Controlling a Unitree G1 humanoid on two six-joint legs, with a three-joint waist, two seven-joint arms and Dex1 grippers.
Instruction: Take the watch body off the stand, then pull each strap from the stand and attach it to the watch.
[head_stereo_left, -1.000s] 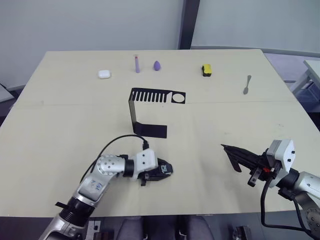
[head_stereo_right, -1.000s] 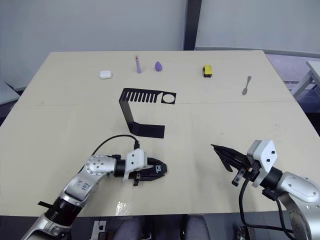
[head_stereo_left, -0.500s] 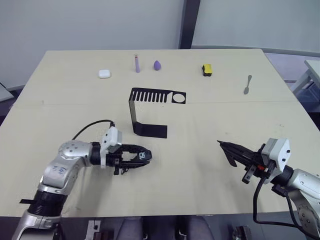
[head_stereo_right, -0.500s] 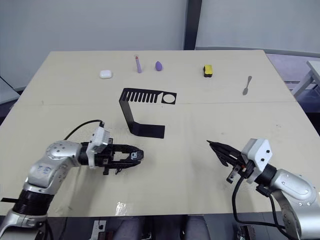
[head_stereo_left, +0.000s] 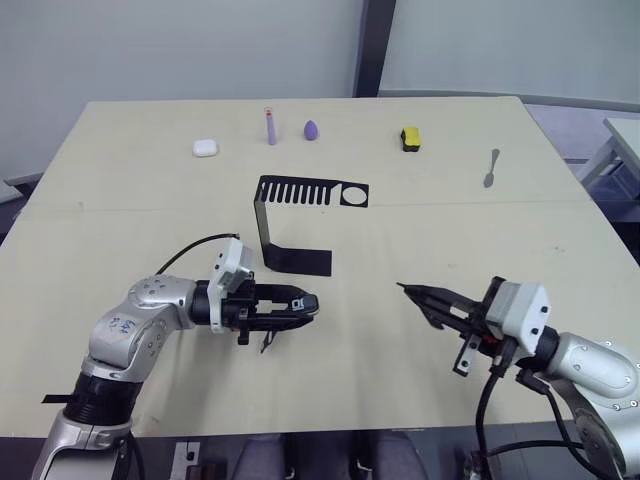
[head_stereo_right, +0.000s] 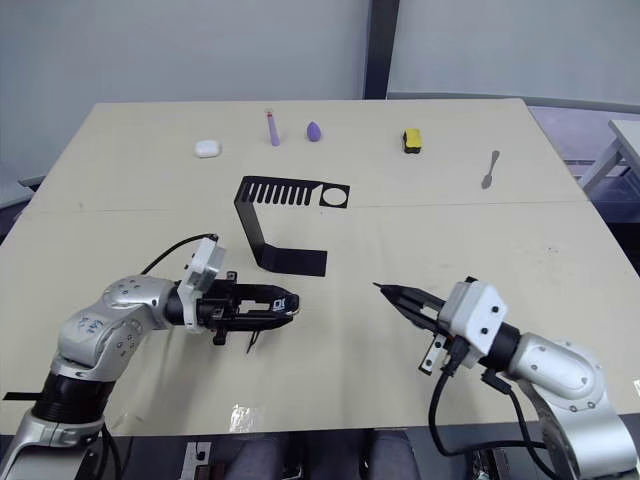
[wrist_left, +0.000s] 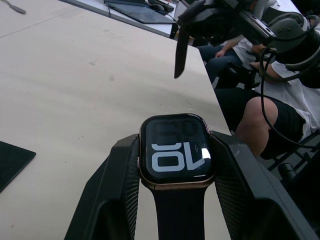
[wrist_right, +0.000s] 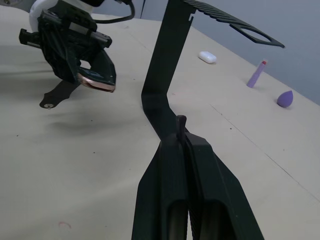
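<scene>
Left wrist view puts the watch body (wrist_left: 176, 148) right in front of me, pinched by its two side edges between the fingers (wrist_left: 120, 175) of my left end effector (head_stereo_left: 300, 303), screen up, with one strap (wrist_left: 176, 220) already seated on its near edge and trailing down toward the surface (head_stereo_left: 380, 250). My right end effector (head_stereo_right: 392, 293) is closed flat on the second strap (wrist_right: 181, 122), of which just a short stub pokes out past the fingertips, so I judge the next step is sliding that stub into the free slot of the case. The risks, as I see them: my left grip is only on the smooth rim, so a sideways push from the right arm could twist or pop the case out and drop it; the stub is short and I cannot tell its exact angle between the fingers, so it may meet the slot skewed and jam or bend; and the hanging strap's tip sits very near the surface, where it could drag and turn the case as I move. Farther off, the stand (head_stereo_left: 290, 220) rests between and beyond my arms, its comb bare, close enough that a wide swing of either arm could knock it. The small items along the far edge look well clear
</scene>
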